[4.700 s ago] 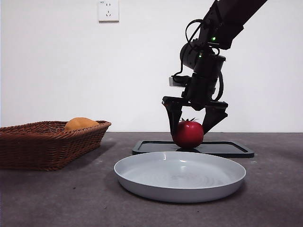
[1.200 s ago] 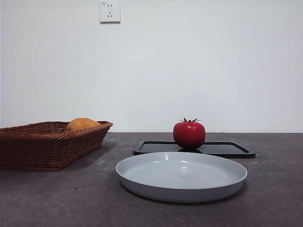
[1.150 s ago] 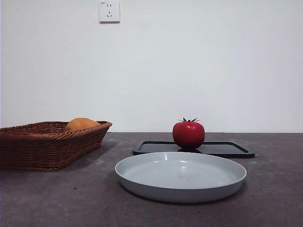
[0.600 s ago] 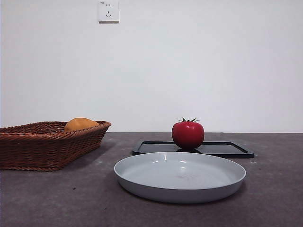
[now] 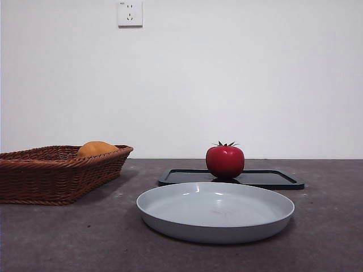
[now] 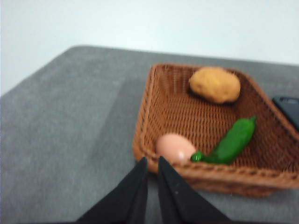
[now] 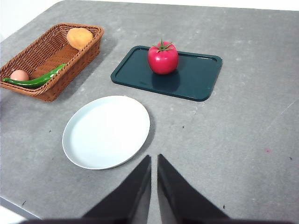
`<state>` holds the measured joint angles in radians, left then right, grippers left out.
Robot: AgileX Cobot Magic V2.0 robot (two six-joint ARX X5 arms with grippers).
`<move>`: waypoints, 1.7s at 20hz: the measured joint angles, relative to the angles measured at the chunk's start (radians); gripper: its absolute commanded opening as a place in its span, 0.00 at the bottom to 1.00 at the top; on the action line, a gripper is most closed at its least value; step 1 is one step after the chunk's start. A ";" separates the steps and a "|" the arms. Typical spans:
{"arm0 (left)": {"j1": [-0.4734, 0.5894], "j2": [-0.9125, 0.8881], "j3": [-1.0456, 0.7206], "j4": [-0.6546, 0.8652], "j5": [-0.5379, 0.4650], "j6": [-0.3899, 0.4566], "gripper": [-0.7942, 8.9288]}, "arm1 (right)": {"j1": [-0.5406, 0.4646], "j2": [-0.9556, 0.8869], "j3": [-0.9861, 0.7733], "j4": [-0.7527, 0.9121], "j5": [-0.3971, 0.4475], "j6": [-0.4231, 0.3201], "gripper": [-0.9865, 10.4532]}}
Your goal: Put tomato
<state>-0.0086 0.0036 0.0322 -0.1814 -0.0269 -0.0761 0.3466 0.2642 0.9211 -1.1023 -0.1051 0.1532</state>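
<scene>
A glossy red tomato (image 5: 225,161) (image 7: 163,58) with a green stem stands upright near the middle of a dark tray (image 5: 272,179) (image 7: 196,77). Nothing touches it. No arm shows in the front view. My right gripper (image 7: 153,161) is shut, held high and back over the table's near side, well clear of the tomato. Shut as well, my left gripper (image 6: 152,163) hangs above the table just outside the near rim of the wicker basket (image 6: 173,109).
A grey-white plate (image 5: 215,212) (image 7: 106,131) lies in front of the tray. The brown wicker basket (image 5: 57,173) (image 7: 46,58) at the left holds an orange-yellow fruit (image 5: 96,149) (image 6: 215,84), a green pepper (image 6: 231,142) and an egg (image 6: 174,148).
In the oldest frame a gripper stood around the tomato on the tray. It has let go and risen out of the front view. Over the last second nothing on the table has moved.
</scene>
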 measured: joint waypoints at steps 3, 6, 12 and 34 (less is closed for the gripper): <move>0.000 0.001 0.000 -0.003 0.005 0.006 0.12 | 0.000 0.000 0.000 0.000 0.000 0.000 0.10; 0.000 0.001 0.000 -0.002 0.005 0.007 0.12 | 0.000 0.000 0.000 0.000 0.000 0.000 0.10; 0.000 0.001 0.000 -0.002 0.005 0.007 0.12 | 0.000 0.000 0.000 0.000 0.000 0.000 0.10; 0.000 0.001 0.000 -0.002 0.005 0.007 0.12 | -0.337 -0.167 -0.642 0.865 0.105 -0.209 0.10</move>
<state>-0.0086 0.0044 0.0322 -0.1837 -0.0216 -0.0692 0.0093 0.0967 0.2790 -0.2371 -0.0002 -0.0563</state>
